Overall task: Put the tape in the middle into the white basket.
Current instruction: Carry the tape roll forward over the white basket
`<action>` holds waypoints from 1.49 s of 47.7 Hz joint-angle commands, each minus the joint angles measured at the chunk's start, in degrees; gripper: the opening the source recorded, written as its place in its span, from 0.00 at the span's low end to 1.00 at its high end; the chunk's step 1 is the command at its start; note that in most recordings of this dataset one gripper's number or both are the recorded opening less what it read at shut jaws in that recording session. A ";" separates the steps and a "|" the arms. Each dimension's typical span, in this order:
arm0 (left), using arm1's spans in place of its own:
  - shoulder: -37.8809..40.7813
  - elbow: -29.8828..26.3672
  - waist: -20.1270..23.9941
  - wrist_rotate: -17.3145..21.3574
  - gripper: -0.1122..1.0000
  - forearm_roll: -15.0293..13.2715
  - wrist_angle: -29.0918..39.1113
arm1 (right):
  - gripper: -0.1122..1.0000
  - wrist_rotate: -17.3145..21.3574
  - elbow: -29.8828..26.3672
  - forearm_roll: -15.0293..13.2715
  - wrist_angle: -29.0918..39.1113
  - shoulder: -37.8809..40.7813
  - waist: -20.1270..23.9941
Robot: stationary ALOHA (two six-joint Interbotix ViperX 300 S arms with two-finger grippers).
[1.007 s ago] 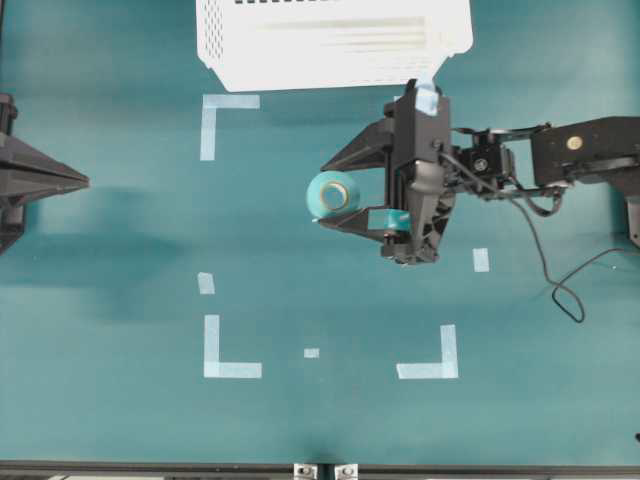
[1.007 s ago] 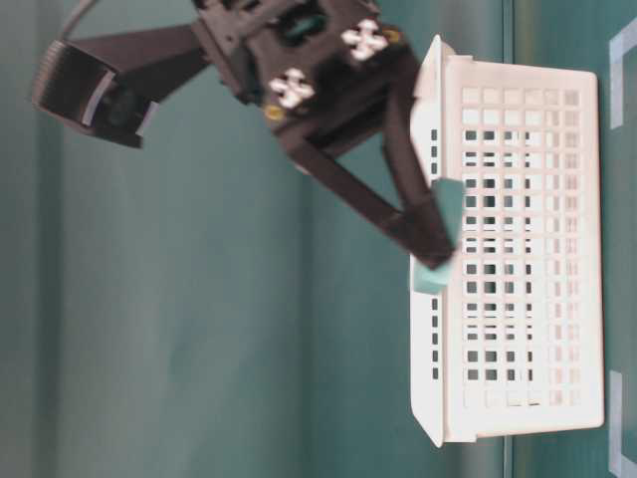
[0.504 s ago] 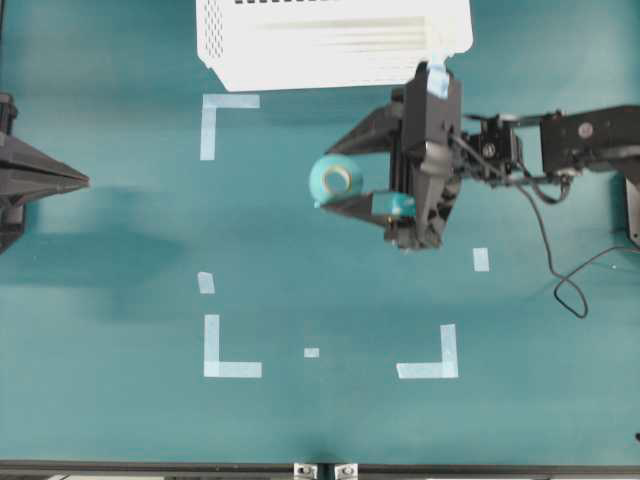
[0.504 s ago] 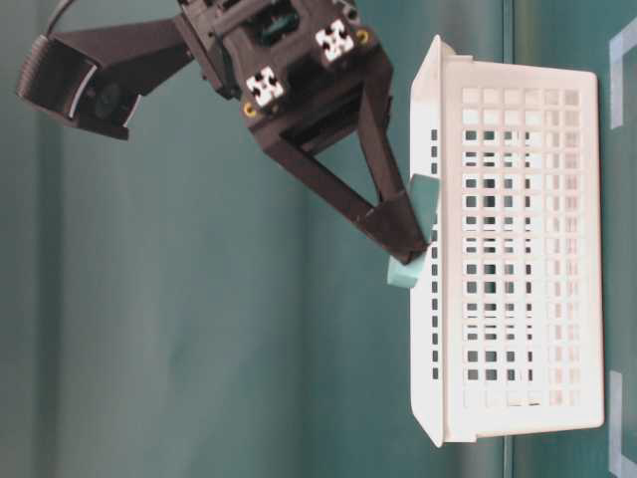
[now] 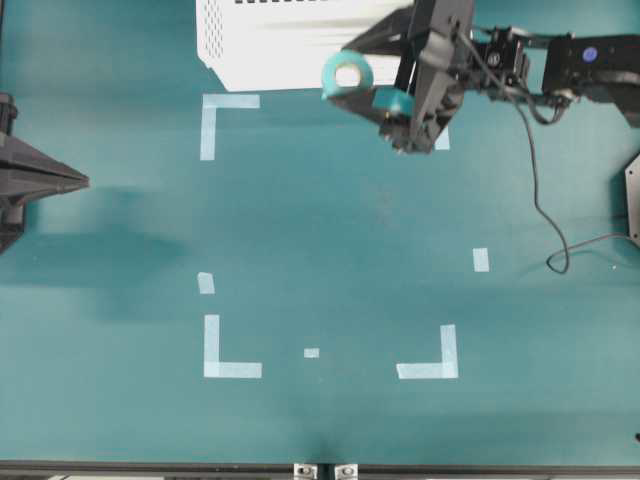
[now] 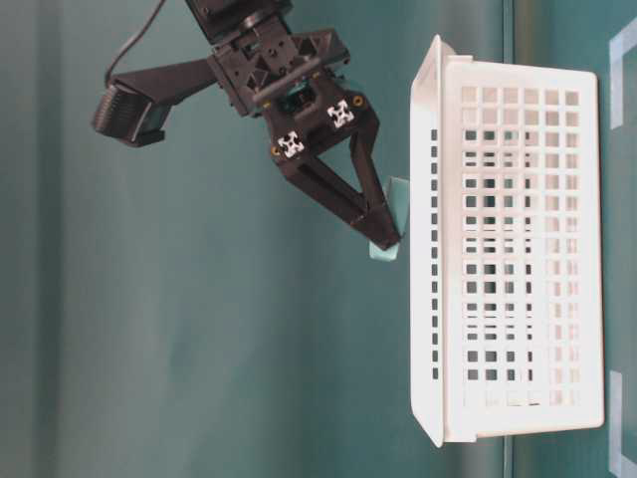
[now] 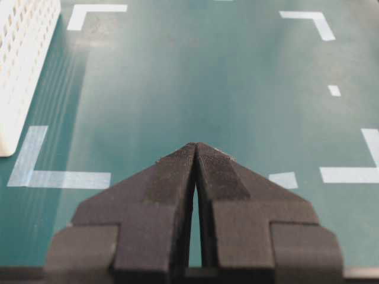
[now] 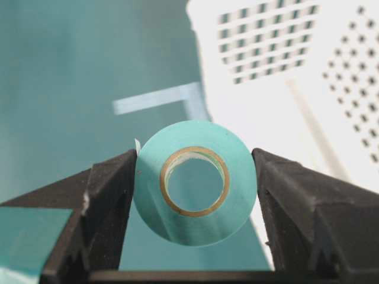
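The tape (image 5: 330, 79), a small mint ring with a tan core, is held in the air by its outer rim between the fingers of my right gripper (image 5: 348, 74). In the right wrist view the tape (image 8: 195, 228) fills the gap between both black pads. It hangs over the near edge of the white basket (image 5: 280, 60), just above the top rim of the basket (image 6: 518, 249) in the table-level view. My left gripper (image 5: 82, 181) rests at the far left, and in its wrist view the gripper (image 7: 195, 148) has its jaws pressed together, holding nothing.
Pale-blue L-shaped corner strips (image 5: 212, 120) (image 5: 228, 355) (image 5: 435, 360) mark a rectangle on the teal table. Small pale squares (image 5: 481, 259) (image 5: 206, 283) (image 5: 311, 352) lie on it. A black cable (image 5: 545, 220) loops down from the right arm.
My right gripper has carried the tape from the middle of the marked area up toward the basket, reaching its near edge. The left arm has not moved.
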 commanded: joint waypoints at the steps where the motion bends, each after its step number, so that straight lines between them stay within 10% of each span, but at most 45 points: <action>1: 0.53 -0.62 -0.18 0.00 0.00 0.00 -0.62 | 0.70 -0.09 -1.14 -0.35 -0.18 -1.32 -1.49; 35: 0.53 -0.62 -0.18 0.09 0.00 0.00 -0.62 | 0.70 -0.70 -3.96 -0.97 -1.14 4.48 -11.95; 67: 0.53 -0.62 0.00 0.09 0.00 0.00 -0.62 | 0.71 -0.09 -4.66 -2.72 -2.20 6.68 -12.13; 71: 0.53 -0.62 0.00 0.09 0.00 0.00 -0.62 | 0.85 -0.35 -4.39 -3.08 -2.37 6.68 -11.95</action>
